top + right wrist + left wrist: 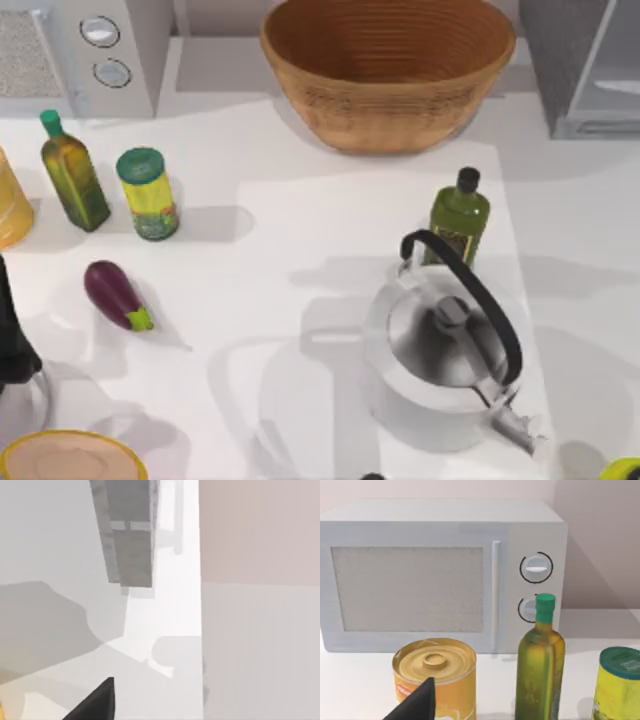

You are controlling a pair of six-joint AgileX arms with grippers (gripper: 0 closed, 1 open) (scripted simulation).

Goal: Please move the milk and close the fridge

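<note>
Nearest along the table's [580, 300] front edge, a round tan bowl with a yellow rim [68, 458] sits at the left corner, beside my dark left arm [12, 340]. Left gripper [417, 705] shows as one matte black wedge just before a ribbed-lid yellow tin can [436, 680]; cannot tell whether it is released or clenched. Right of centre, a shiny steel kettle [440, 350] with an arched black handle and short spout stands on the white tabletop [300, 250]. Glossy purple eggplant [115, 293] with green stem lies at left. Behind it stand a yellow jar with a green lid [148, 193] and a green-capped glass oil bottle [73, 170], both upright. A black-capped oil bottle [458, 215] stands just behind the kettle. At the far edge: a boxy pale microwave [100, 50] with two round knobs at left, a ribbed woven oval basket [388, 70] in the middle, and the fridge [590, 65] at the far right corner, plain grey and boxy with a lighter panel. Right gripper [97, 702], another black wedge, hangs over the white tabletop facing the fridge; grip state cannot be told.
</note>
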